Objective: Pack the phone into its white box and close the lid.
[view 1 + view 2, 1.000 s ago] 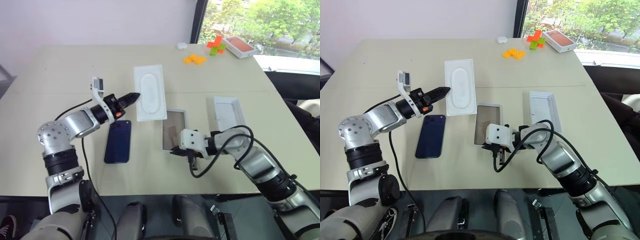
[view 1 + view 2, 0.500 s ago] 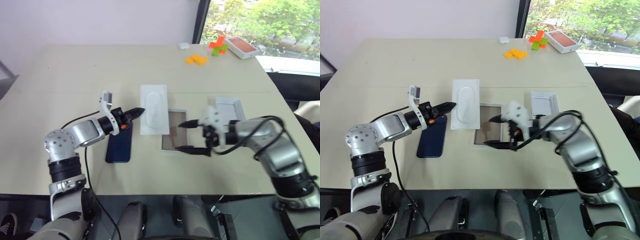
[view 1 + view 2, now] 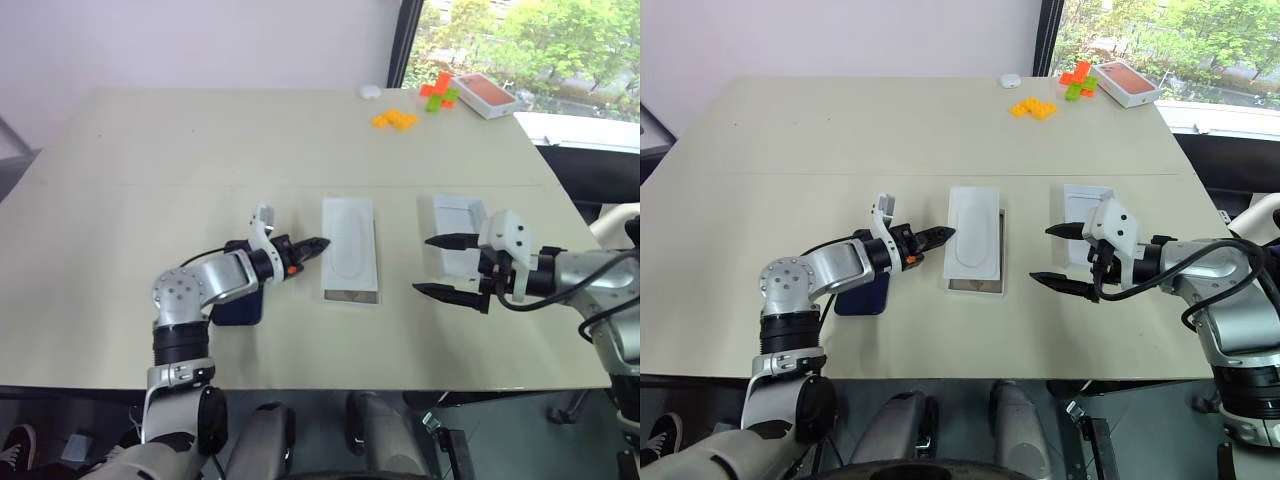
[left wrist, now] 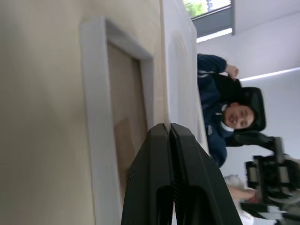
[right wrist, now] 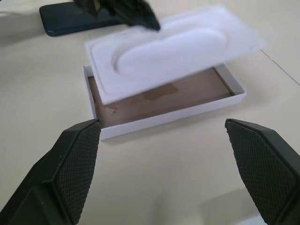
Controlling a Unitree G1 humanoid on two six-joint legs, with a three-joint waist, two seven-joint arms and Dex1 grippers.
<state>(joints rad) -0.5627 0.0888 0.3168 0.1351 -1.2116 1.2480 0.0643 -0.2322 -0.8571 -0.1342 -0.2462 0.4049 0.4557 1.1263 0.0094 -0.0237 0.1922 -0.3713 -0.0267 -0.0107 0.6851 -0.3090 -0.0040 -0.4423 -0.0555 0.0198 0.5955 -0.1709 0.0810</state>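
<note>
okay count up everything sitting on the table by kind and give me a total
Phone: 1
White box: 1
Flat white insert, lying over that box: 1
Lid: 1
White box with orange-red top: 1
Clusters of small bright blocks: 2, one yellow-orange, one orange and green
Small white object: 1
Total: 8

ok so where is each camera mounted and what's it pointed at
Left and right eye views: on the head, looking down over the beige table; both arms show.
Left wrist view: along the shut left gripper at the shallow white cardboard box.
Right wrist view: between the open right gripper fingers at that box under the flat white insert.
All share the box.
</note>
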